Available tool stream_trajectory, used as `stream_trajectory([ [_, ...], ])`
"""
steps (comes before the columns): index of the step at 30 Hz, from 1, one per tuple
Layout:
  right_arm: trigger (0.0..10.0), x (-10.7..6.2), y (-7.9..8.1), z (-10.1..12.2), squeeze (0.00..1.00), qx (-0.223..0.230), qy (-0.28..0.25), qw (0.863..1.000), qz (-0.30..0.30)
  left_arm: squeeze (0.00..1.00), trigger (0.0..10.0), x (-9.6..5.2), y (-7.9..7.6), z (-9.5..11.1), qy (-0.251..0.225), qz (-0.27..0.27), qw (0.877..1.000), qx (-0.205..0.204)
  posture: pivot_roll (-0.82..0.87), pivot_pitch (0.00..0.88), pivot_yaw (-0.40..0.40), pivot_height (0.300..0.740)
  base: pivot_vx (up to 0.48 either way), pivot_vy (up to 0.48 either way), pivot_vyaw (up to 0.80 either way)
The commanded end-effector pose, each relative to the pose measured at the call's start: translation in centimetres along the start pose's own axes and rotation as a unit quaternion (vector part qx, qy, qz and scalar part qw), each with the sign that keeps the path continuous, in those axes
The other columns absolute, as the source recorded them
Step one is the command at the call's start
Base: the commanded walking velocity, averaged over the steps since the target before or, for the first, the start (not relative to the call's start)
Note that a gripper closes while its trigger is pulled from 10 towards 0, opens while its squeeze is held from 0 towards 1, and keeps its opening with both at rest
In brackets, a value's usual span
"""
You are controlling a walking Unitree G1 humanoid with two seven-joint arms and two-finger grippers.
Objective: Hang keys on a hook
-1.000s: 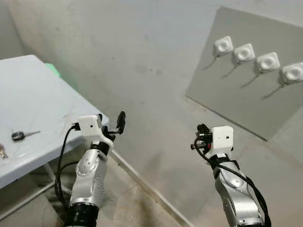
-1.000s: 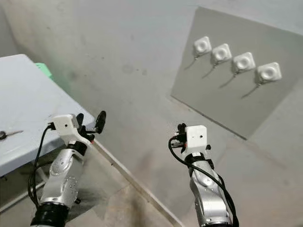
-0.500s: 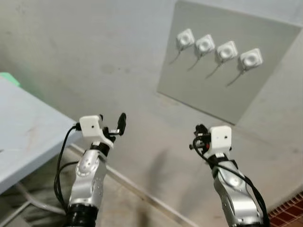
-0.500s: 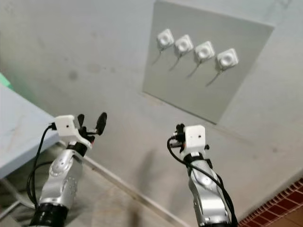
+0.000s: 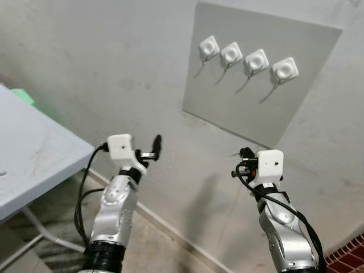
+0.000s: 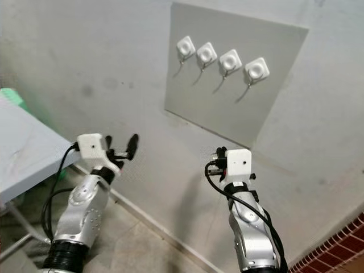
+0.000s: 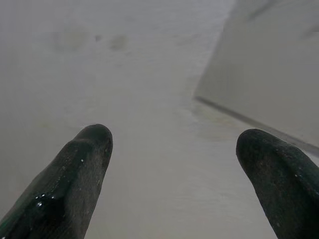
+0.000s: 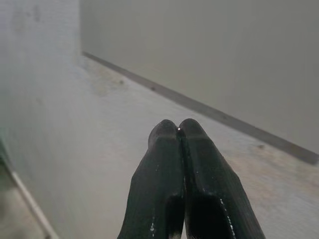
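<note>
Up on the far wall, the four hooks (image 5: 247, 60) sit above and between my arms. My right pincer (image 5: 237, 166) is nearer, fingers pressed together on nothing; my left pincer (image 5: 156, 145) gapes. No keys visible.

bare utility corner of a home, stained grey plaster wall (image 5: 114, 62), grey board (image 5: 261, 85) with four white stick-on hooks (image 5: 247, 60), pale bench (image 5: 34, 165), concrete floor, red tiles (image 5: 347, 259)

A grey plastered wall (image 5: 114, 62) carries a paler square panel (image 5: 284, 108); a pale table (image 5: 34, 165) stands left, red brick floor (image 5: 347, 259) lower right
</note>
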State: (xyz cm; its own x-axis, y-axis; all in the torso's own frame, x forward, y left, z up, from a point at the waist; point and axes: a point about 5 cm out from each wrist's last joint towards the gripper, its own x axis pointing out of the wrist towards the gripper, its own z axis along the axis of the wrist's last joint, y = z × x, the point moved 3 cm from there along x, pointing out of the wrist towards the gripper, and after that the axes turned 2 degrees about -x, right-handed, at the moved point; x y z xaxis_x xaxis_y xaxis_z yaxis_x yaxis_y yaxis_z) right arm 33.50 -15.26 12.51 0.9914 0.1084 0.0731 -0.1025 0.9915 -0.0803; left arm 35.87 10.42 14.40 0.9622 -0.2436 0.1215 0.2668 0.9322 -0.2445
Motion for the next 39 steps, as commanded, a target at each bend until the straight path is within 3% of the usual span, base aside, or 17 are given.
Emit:
stream_trajectory([
  [1,10.0,0.2,-0.2,1.0,0.00,-0.014,-0.021,1.000,0.003,0.00,10.0,0.4,-1.0,0.8,-0.006,-0.022,1.000,0.015,-0.01,0.000,-0.087,0.740,0.000,0.000,0.00],
  [8,10.0,0.0,-0.3,0.9,0.00,-0.007,-0.016,1.000,0.000,0.00,10.0,0.5,-2.0,0.8,0.000,-0.038,0.999,0.003,-0.01,0.000,-0.086,0.740,0.000,0.000,0.00],
  [10,10.0,-0.1,-0.3,0.8,0.00,-0.005,-0.015,1.000,0.001,0.00,10.0,0.5,-2.0,0.4,0.009,-0.032,0.999,-0.016,-0.02,0.000,-0.084,0.740,0.000,0.000,0.00],
  [26,10.0,0.4,-0.7,1.8,0.00,-0.004,-0.036,0.999,-0.006,0.00,10.0,0.7,-2.2,1.1,-0.002,-0.046,0.999,0.004,-0.01,0.000,-0.082,0.740,0.000,0.000,0.00],
  [30,10.0,1.8,-2.3,5.8,0.00,0.006,-0.126,0.992,-0.011,0.00,10.0,1.1,-5.5,2.7,-0.019,-0.136,0.990,0.029,0.00,0.015,-0.087,0.740,0.000,0.000,0.00],
  [34,10.0,1.9,-2.6,6.4,0.00,0.010,-0.139,0.990,-0.009,0.00,10.0,1.2,-6.2,3.1,-0.023,-0.153,0.987,0.031,0.00,0.020,-0.087,0.740,0.000,0.000,0.00],
  [35,10.0,2.1,-2.6,6.9,0.00,0.009,-0.150,0.989,-0.003,0.00,10.0,1.2,-7.2,3.3,-0.025,-0.176,0.983,0.035,0.00,0.024,-0.088,0.740,0.000,0.000,0.00],
  [39,10.0,2.2,-2.9,7.5,0.00,0.011,-0.164,0.986,-0.001,0.00,10.0,1.2,-8.3,3.6,-0.027,-0.204,0.978,0.039,0.00,0.027,-0.088,0.740,0.000,0.000,0.00],
])
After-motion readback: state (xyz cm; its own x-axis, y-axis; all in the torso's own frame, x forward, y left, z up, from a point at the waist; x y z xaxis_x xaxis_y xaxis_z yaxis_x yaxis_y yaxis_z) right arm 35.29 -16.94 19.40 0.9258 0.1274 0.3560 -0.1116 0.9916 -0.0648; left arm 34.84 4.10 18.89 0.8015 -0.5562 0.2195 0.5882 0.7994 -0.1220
